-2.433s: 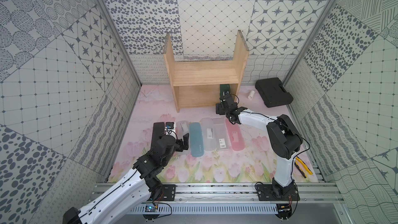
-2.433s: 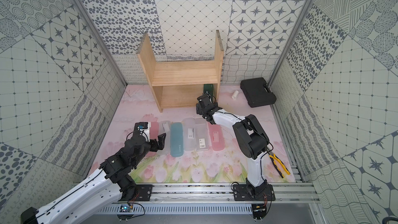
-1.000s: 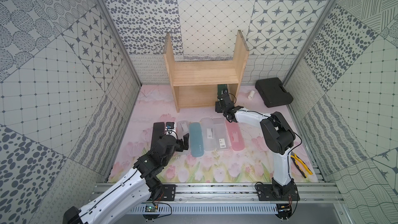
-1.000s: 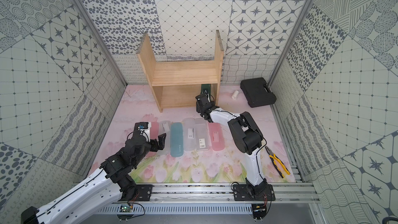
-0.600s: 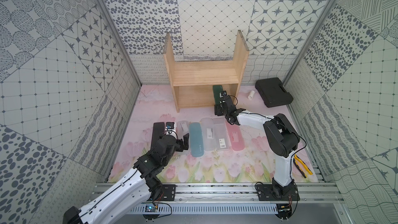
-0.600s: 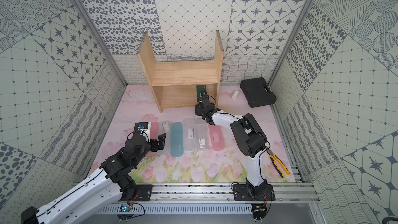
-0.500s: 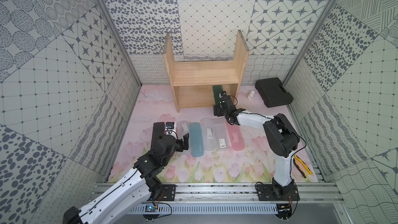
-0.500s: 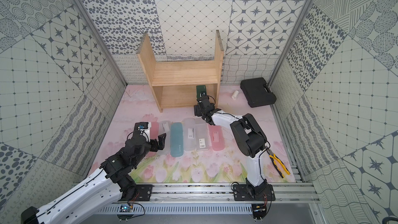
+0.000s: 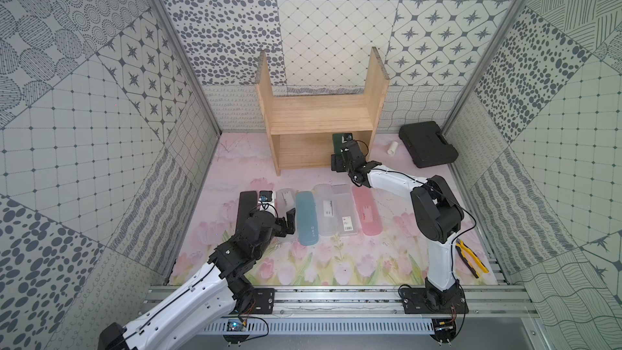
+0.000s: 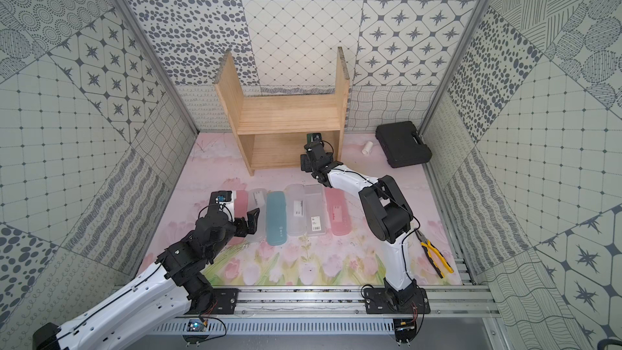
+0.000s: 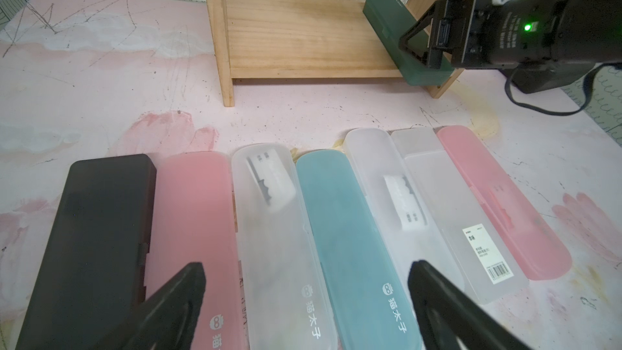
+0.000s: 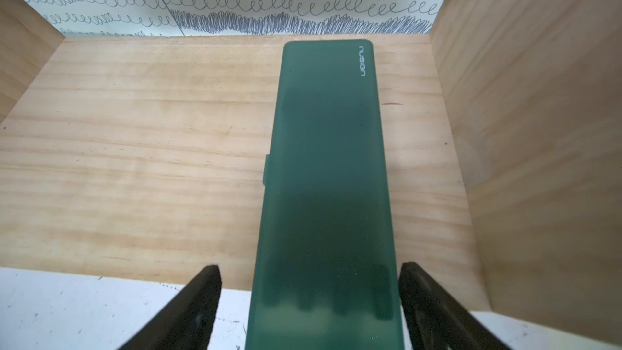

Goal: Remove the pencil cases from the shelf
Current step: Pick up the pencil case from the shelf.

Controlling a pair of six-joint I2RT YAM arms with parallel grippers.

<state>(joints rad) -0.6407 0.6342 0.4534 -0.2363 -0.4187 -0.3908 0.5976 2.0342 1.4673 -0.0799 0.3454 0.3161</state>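
One dark green pencil case [image 12: 326, 180] lies on the lower board of the pine shelf [image 9: 316, 119], its near end sticking out past the front edge. My right gripper [image 12: 308, 284] is open and straddles that end, fingers just clear of its sides; the case [image 9: 336, 138] shows behind the gripper [image 9: 341, 154] in a top view. On the mat lie a black case [image 11: 101, 230], a pink case [image 11: 192, 213], a clear case [image 11: 269, 230], a blue case [image 11: 340, 230], two more clear cases [image 11: 380, 180] [image 11: 454, 213] and a second pink case [image 11: 498, 196]. My left gripper [image 11: 306, 281] hovers open over them, holding nothing.
A big black tool case [image 9: 427, 144] and a small white cylinder [image 9: 392, 148] lie right of the shelf. Yellow-handled pliers [image 9: 469, 257] rest near the right wall. Patterned walls close in three sides. The shelf's upper board [image 10: 289, 112] is bare.
My right gripper was shut a second ago at the green case's end; it has opened and now straddles that end. The case has shifted slightly. The left arm has not moved.
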